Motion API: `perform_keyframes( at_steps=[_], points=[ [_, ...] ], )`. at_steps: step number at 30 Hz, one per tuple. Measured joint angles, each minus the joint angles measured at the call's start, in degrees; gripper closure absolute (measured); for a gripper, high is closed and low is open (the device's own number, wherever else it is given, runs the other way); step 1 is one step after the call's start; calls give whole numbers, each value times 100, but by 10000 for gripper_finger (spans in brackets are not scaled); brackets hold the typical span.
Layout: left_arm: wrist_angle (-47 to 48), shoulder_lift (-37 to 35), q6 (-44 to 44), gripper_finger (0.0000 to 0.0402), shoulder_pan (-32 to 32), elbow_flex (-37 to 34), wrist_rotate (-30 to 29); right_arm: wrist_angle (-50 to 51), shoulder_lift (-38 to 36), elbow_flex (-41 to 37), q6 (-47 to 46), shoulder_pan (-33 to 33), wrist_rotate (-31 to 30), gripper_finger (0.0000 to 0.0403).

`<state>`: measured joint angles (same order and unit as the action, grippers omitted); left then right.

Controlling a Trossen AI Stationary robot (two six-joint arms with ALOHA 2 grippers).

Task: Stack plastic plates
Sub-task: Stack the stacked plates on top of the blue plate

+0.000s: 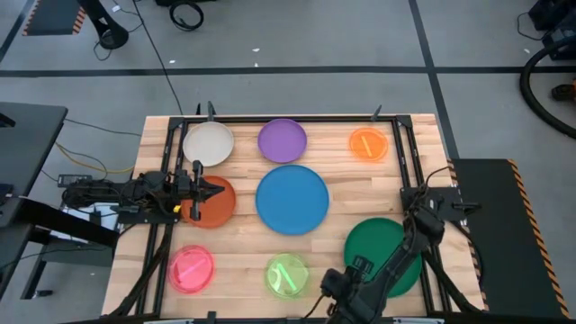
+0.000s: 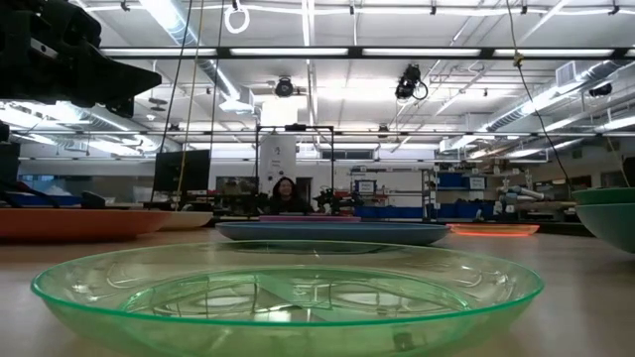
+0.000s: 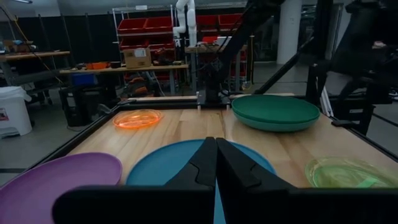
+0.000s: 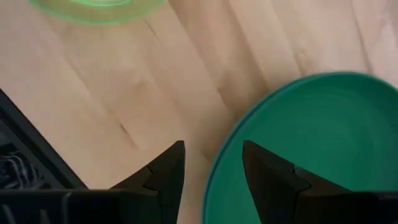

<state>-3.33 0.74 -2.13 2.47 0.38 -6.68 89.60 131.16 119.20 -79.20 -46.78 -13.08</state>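
Note:
Nine plates lie flat on the wooden table: cream (image 1: 209, 144), purple (image 1: 282, 140), translucent orange (image 1: 368, 144), large blue (image 1: 292, 199), rust-orange (image 1: 212, 205), large dark green (image 1: 382, 252), teal, pink (image 1: 191, 268) and lime (image 1: 286, 275). The teal plate shows beneath the dark green one. My left gripper (image 1: 216, 192) is shut (image 3: 216, 149) and hovers above the rust-orange plate, pointing toward the blue plate (image 3: 168, 163). My right gripper (image 4: 213, 155) is open, low at the green plate's near-left rim (image 4: 217, 165), with one finger outside the rim and one over the plate.
Black frame rails (image 1: 403, 153) run along the table's far edge and both sides. Bare wood (image 1: 243, 256) lies between the pink, lime and blue plates. The lime plate (image 4: 93, 6) lies just ahead of my right gripper. A person (image 2: 283, 193) sits in the room beyond the table.

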Motion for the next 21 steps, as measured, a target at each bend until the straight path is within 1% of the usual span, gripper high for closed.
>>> perform_keyframes(
  at_steps=[4,8,14,18,21],
  points=[
    [7,-1,0,390,1,0,4,-27,110,-28,-161,-56,271,231],
    [10,0,0,390,1,0,4,-102,97,-193,-372,-47,486,216],
    [9,-1,0,390,1,0,4,-471,100,-894,-472,76,1186,189],
    [11,-1,0,390,1,0,4,-656,99,-1049,-530,184,1188,185],
    [11,-1,-1,390,0,0,4,-752,95,-1162,-548,251,1281,195]
  ],
)
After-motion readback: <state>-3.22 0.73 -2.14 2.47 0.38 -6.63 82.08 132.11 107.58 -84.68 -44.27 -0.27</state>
